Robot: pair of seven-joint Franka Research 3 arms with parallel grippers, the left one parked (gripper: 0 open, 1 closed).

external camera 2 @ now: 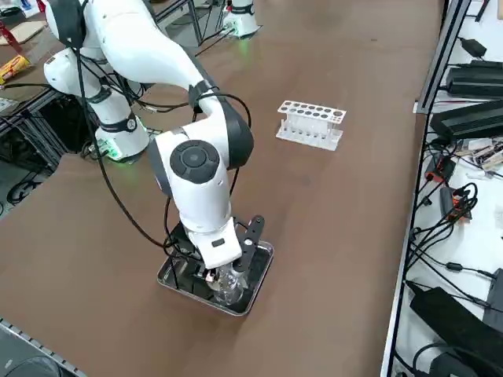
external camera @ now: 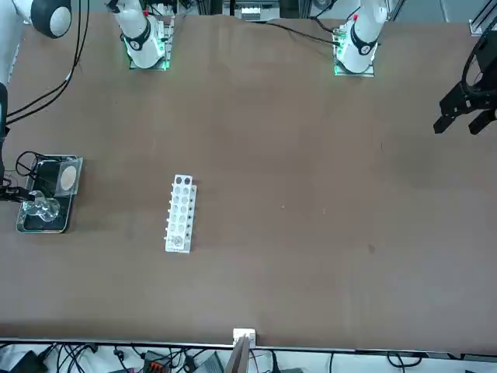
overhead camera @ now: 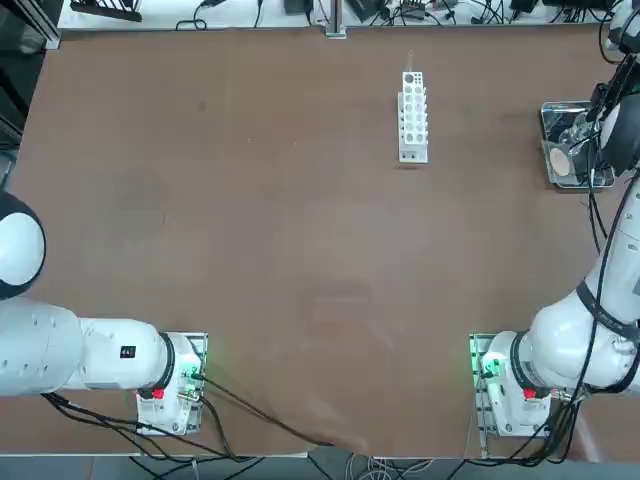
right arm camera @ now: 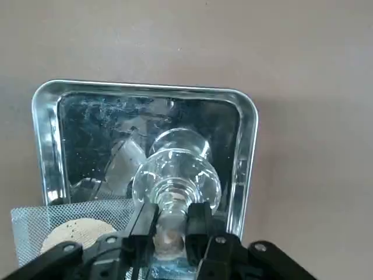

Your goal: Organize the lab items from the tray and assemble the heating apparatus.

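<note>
From overhead, the right arm reaches out to the tray (overhead camera: 546,112) at the far right of the bench (overhead camera: 250,250), and its wrist hides the gripper, so the only advice here is to lift straight up, since the mesh with the tan disc (overhead camera: 560,160) lies just beside the wrist and would snag on a sideways pull. Across the bench, the burner (external camera: 43,207) shows as a clear lump in the tray's near half with the disc past it, and the white rack (external camera: 180,213) stands well apart from the gripper, so nothing crowds a carry toward the open middle. From the right side, the forearm drops steeply over the tray, the wrist is bent so the gripper (external camera 2: 228,275) points down into it, and the glass sits directly under the fingers. At the wrist, the gripper (right arm camera: 171,224) has its two pads narrowed onto the burner's neck, apparently touching the glass on both sides, with the round body just beyond the fingertips and the disc off to one side. I would judge the grasp is being set: glass is slick, so keep the pads square on the neck below its flare, squeeze gently, and confirm the hold before lifting.
</note>
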